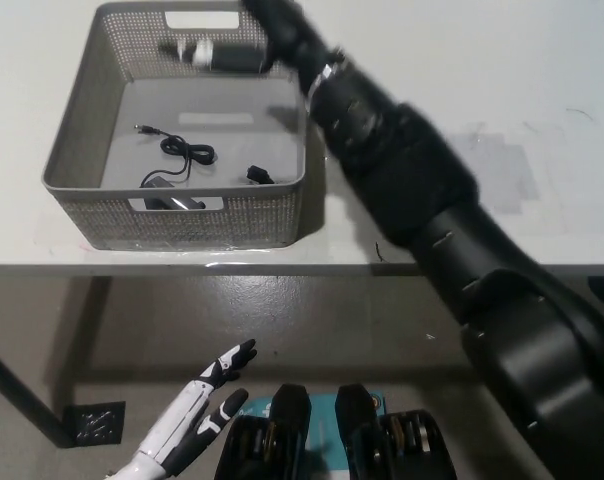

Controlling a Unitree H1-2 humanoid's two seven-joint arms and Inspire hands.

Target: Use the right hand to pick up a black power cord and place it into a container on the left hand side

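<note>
Now the black power cord (pixel 178 158) lies on the floor of the grey perforated basket (pixel 77 140), which stands on the white table (pixel 452 70) toward its left side. The thin cable makes a small loop near the middle of the basket floor, with one plug end pointing toward the left wall. Its black adapter block (pixel 167 202) rests against the inside of the near wall, partly hidden behind the handle cutout, and a small black connector (pixel 259 177) sits apart from the loop, nearer the right wall.

The right hand (pixel 244 45) is above the far end of the basket, close to the rear wall and its handle slot, and is blurred. It grips nothing: one finger with a white band sticks out to the left across the rear of the basket, and the cord is well apart from it, down on the basket floor. The black forearm runs from there diagonally across the table's near edge to the lower right.

The left hand (pixel 197 405) rests low at the lower left, below table level over the floor, fingers stretched out and spread, holding nothing.

On the table to the right of the arm sits a pale grey rectangular patch (pixel 507 170).
</note>
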